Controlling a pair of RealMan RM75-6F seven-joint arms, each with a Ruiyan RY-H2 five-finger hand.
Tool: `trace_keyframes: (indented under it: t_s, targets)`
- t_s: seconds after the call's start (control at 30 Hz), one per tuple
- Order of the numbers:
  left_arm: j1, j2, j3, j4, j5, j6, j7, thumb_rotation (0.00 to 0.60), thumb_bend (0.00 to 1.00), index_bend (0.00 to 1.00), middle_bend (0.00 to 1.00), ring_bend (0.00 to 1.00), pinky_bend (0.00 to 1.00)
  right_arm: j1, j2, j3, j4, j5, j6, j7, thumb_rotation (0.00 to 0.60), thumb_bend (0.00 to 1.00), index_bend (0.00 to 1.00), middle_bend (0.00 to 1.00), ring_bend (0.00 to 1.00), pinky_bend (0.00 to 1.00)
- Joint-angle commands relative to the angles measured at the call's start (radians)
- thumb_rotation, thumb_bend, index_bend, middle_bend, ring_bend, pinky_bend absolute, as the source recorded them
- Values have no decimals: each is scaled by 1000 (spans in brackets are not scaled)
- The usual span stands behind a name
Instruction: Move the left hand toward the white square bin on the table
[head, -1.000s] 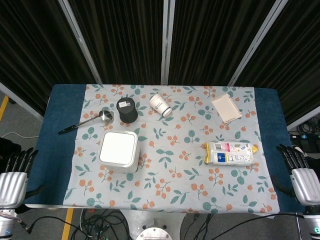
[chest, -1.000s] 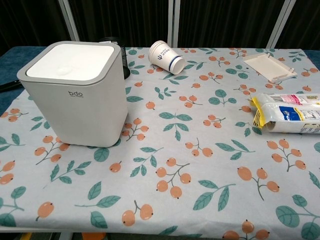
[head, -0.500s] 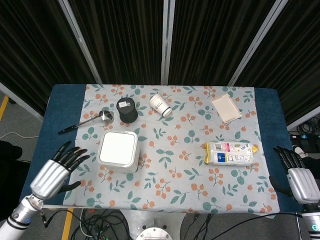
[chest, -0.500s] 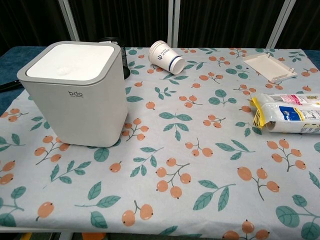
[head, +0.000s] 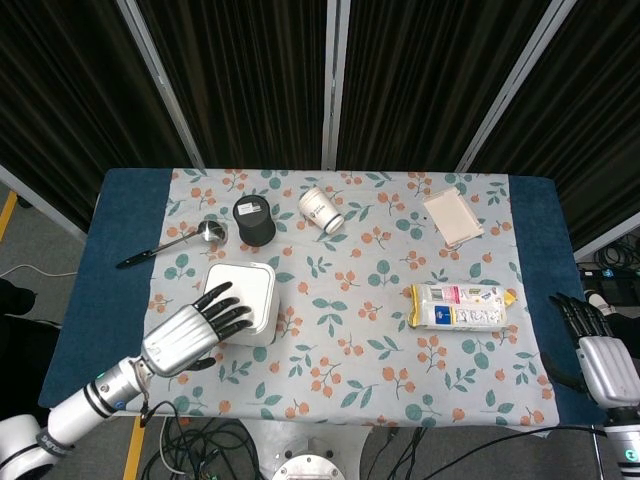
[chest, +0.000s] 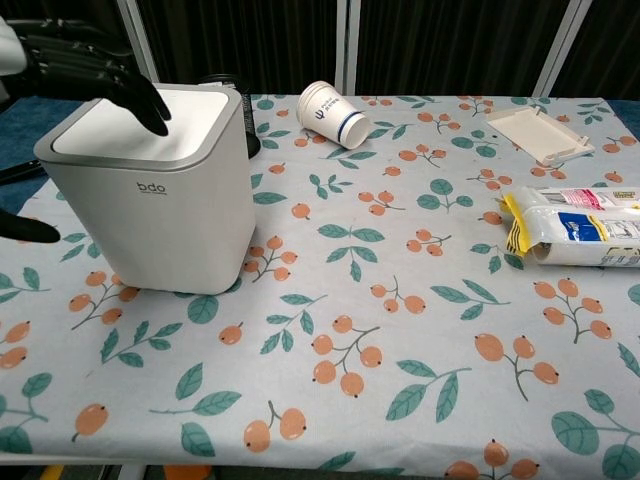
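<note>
covering blue table: floral cloth

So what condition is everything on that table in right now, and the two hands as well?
white square bin: upright, lid closed
left hand: fingers spread over the bin's near left corner, holding nothing
right hand: off the table's right edge, empty
paper cup: tipped on its side
black canister: upright
snack packet: lying flat
spoon: lying flat
</note>
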Motion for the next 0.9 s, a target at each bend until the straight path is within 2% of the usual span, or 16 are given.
trace_keyframes:
  t_s: [0.03, 0.3, 0.43, 0.67, 0.9]
  targets:
    - [-27, -20, -8, 9, -37, -41, 33, 600, 0, 269, 185, 166, 117, 0, -1, 0, 1, 0, -1, 1, 600, 296, 17, 28, 0, 0]
    - [-37, -32, 19, -1, -108, -94, 80, 600, 0, 274, 229, 205, 127, -1, -3, -2, 5, 0, -2, 4, 600, 295, 17, 29, 0, 0]
    - [-33, -27, 22, -9, -118, -64, 61, 600, 0, 275, 236, 211, 127, -3, -1, -2, 4, -2, 4, 4, 600, 295, 17, 29, 0, 0]
    - [28, -3, 1, -5, -95, 144, 11, 600, 0, 267, 235, 211, 126, -8, 1, -2, 4, -6, 15, 6, 600, 295, 17, 29, 0, 0]
    - [146, 39, -16, 15, -189, 340, -72, 600, 0, 250, 221, 211, 123, -10, 1, 2, 10, -6, 23, 15, 600, 295, 17, 28, 0, 0]
